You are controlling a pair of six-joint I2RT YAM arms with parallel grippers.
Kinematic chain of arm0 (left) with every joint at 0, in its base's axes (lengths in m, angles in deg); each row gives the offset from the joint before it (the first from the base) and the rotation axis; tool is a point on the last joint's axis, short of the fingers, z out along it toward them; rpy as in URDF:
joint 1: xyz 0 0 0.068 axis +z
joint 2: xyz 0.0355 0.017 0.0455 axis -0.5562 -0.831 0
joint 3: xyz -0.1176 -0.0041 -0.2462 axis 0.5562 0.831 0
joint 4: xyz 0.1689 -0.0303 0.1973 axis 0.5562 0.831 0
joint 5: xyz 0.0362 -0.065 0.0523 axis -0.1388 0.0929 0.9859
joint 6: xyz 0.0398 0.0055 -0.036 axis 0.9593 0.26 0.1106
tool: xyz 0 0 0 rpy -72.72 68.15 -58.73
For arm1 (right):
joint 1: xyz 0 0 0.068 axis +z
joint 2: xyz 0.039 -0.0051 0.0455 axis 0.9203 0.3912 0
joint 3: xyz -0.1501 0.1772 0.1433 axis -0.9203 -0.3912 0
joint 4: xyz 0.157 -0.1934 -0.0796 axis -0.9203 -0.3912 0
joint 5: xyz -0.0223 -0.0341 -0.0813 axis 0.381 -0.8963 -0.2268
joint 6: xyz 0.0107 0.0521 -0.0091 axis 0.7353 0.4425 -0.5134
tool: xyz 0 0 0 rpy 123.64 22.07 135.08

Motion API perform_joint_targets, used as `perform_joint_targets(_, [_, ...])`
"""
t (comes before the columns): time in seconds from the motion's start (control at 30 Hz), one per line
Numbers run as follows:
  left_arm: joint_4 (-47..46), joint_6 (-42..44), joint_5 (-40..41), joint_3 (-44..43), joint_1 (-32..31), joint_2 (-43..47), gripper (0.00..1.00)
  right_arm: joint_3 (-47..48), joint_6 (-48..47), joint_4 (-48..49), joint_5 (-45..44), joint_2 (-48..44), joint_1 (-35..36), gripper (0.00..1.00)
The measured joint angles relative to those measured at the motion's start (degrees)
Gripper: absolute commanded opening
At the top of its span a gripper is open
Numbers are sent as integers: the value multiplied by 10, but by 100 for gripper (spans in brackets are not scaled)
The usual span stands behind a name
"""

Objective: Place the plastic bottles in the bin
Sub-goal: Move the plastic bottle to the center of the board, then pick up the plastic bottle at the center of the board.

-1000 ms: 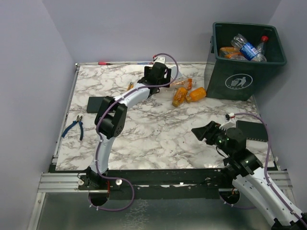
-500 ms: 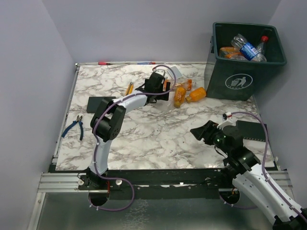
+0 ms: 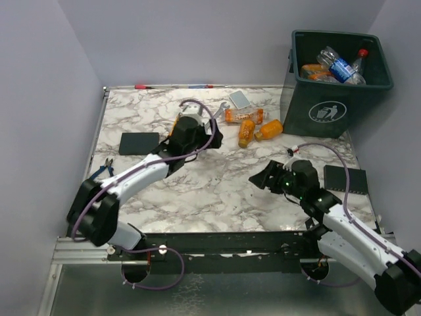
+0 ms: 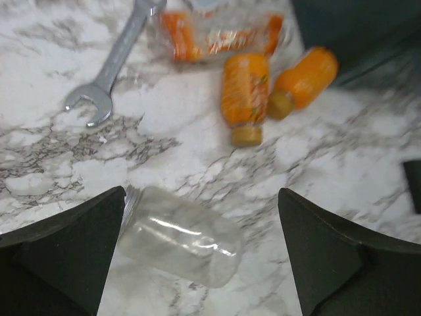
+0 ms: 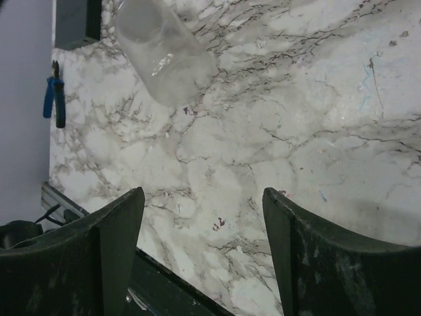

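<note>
Left pincer is high above clear bottle (image 4: 181,240): my jaws are spread wide and grip nothing. The bottle lies on its side on table (image 4: 342,164) well below my fingers. Beyond it, well apart, orange bottle (image 4: 245,95) lies with its cap toward me. Second orange bottle (image 4: 304,80) is just beside it on the right, angled, cap toward the first. Past those two, labelled bottle (image 4: 220,36), clear with orange ends, lies crosswise. All four are on the table, none in bin (image 3: 299,112). Bin stands at the far right corner, near the orange pair. Inside I see blue-label bottle (image 3: 339,67), red-cap bottle (image 3: 361,59) and something orange by the left wall. Right pincer (image 5: 202,194) is released too, jaws apart over bare marble near the front edge, holding nothing. The clear bottle shows at the top of that wrist view, well ahead of my fingers. Wrench (image 4: 112,62) lies left of the labelled bottle. Pliers (image 5: 52,99) are near the left edge, dark block (image 3: 139,143) beyond them. Dark slab (image 3: 345,178) sits at the right edge by my right arm.
</note>
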Motion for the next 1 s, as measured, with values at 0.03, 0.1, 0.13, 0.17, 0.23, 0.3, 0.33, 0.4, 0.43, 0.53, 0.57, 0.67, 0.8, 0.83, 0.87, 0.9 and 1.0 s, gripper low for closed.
perform_joint_targets(0.03, [-11, -18, 12, 24, -3, 53, 99, 8, -8, 4, 5, 24, 0, 78])
perform_joint_targets(0.1, [-39, -66, 49, 80, -12, 157, 99, 32, -27, 11, 10, 73, 0, 80])
perform_joint_targets(0.13, [-47, -87, 64, 105, -18, 207, 99, 49, -37, 15, 11, 97, 0, 81])
perform_joint_targets(0.17, [-56, -109, 78, 132, -25, 249, 99, 76, -52, 26, 10, 118, 0, 81])
perform_joint_targets(0.23, [-62, -163, 101, 187, -38, 324, 99, 106, -67, 43, 11, 180, 1, 83])
perform_joint_targets(0.3, [-56, -214, 112, 242, -46, 369, 99, 149, -84, 67, 14, 247, 1, 84])
perform_joint_targets(0.33, [-45, -239, 114, 272, -47, 380, 99, 172, -92, 77, 21, 281, 1, 84])
perform_joint_targets(0.4, [-21, -277, 114, 328, -47, 390, 99, 219, -106, 95, 45, 353, 1, 84])
perform_joint_targets(0.43, [-8, -291, 113, 350, -47, 389, 99, 241, -110, 105, 61, 389, 1, 84])
perform_joint_targets(0.53, [22, -328, 101, 400, -49, 389, 99, 281, -111, 139, 109, 475, 5, 84])
perform_joint_targets(0.57, [23, -340, 94, 412, -49, 390, 99, 287, -110, 148, 124, 496, 9, 84])
perform_joint_targets(0.67, [15, -353, 83, 423, -49, 393, 99, 294, -108, 166, 162, 542, 33, 84])
perform_joint_targets(0.8, [-21, -358, 81, 428, -49, 392, 99, 296, -100, 189, 195, 575, 64, 83])
perform_joint_targets(0.83, [-33, -359, 80, 429, -49, 390, 99, 296, -98, 194, 199, 582, 71, 83])
perform_joint_targets(0.87, [-39, -359, 80, 429, -49, 388, 99, 296, -95, 201, 202, 587, 76, 83])
perform_joint_targets(0.9, [-47, -358, 80, 429, -49, 383, 99, 296, -92, 207, 203, 593, 80, 82])
perform_joint_targets(1.0, [-60, -355, 81, 429, -49, 360, 99, 296, -89, 225, 203, 609, 90, 81])
